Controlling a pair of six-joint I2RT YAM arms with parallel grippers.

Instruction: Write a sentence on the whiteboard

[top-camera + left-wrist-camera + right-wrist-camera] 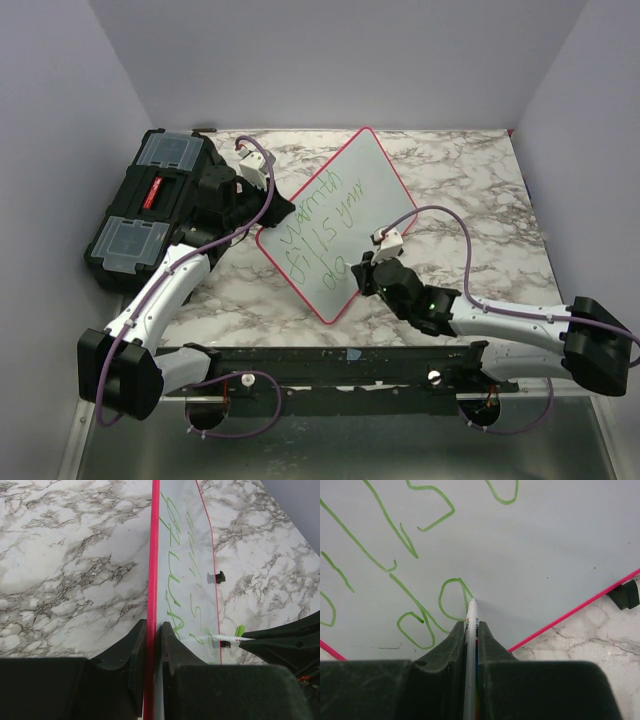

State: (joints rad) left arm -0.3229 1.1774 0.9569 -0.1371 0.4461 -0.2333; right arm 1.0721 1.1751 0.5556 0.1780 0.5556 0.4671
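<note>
The whiteboard lies cornerwise in the middle of the marble table, one corner toward the far edge. It sits just right of the black toolbox, which is at the far left. The left claw is clenched on the board's red rim at its left corner, with one finger on each side of the edge in the wrist view. The right claw reaches in over the board's near right edge and is clamped on a white marker (the barrel runs straight out between the fingers). The marker's tip touches the white surface. The green writing stands in three lines; the nearest reads only "da", and the tip rests right beside the "a". A small black piece shows under the board's right rim — whether the board lies flat or is propped up a little, I cannot tell.
</note>
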